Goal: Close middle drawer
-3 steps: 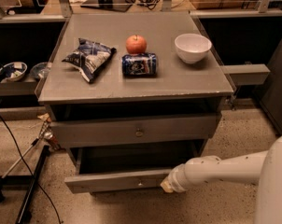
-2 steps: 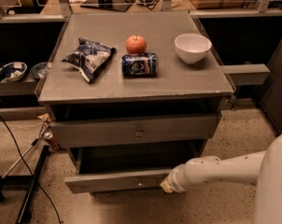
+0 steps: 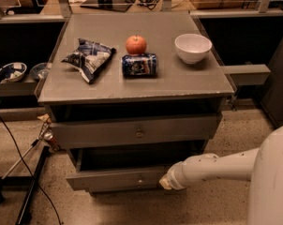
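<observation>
The middle drawer (image 3: 118, 178) is a slim grey front with a small round knob. It stands pulled out below the taller-fronted top drawer (image 3: 137, 131), and its dark tray is open behind it. My gripper (image 3: 165, 182) is at the end of the white arm that comes in from the right. It rests against the right end of the middle drawer's front. The lowest drawer is hidden under the open one.
On the cabinet top (image 3: 197, 81) lie a chip bag (image 3: 89, 57), an apple (image 3: 136, 44), a blue can (image 3: 139, 64) and a white bowl (image 3: 192, 47). A black stand and cables (image 3: 31, 186) are on the floor at the left. Bowls (image 3: 12, 71) sit on a side shelf.
The gripper and the middle drawer's front have shifted slightly inward towards the cabinet. Everything on the top is unmoved.
</observation>
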Controlling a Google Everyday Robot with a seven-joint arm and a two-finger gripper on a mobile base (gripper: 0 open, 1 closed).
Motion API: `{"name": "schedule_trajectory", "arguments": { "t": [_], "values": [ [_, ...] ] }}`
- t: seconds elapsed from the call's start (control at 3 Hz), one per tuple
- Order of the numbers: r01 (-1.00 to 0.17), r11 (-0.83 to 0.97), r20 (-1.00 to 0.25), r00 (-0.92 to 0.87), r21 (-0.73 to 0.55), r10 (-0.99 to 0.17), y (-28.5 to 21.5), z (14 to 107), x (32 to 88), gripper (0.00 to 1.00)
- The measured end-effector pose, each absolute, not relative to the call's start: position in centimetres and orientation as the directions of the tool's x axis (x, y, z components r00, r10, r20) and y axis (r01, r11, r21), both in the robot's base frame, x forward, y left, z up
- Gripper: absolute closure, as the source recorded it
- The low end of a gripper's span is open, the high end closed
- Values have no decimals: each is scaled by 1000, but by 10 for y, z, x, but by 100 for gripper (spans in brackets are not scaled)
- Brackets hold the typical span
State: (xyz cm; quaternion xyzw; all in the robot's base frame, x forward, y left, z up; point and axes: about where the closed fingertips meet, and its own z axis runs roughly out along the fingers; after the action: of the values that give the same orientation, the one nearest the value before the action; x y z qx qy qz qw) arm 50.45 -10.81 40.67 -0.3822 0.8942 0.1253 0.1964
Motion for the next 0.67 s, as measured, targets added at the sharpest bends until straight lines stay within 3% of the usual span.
{"name": "schedule_trajectory", "arguments": {
  "t": [0.33, 0.67],
  "values": [
    [-726, 686, -489, -613, 40, -621, -95, 423, 540, 100],
    [-726, 686, -489, -613, 40, -621, -95, 423, 540, 100]
  ]
}}
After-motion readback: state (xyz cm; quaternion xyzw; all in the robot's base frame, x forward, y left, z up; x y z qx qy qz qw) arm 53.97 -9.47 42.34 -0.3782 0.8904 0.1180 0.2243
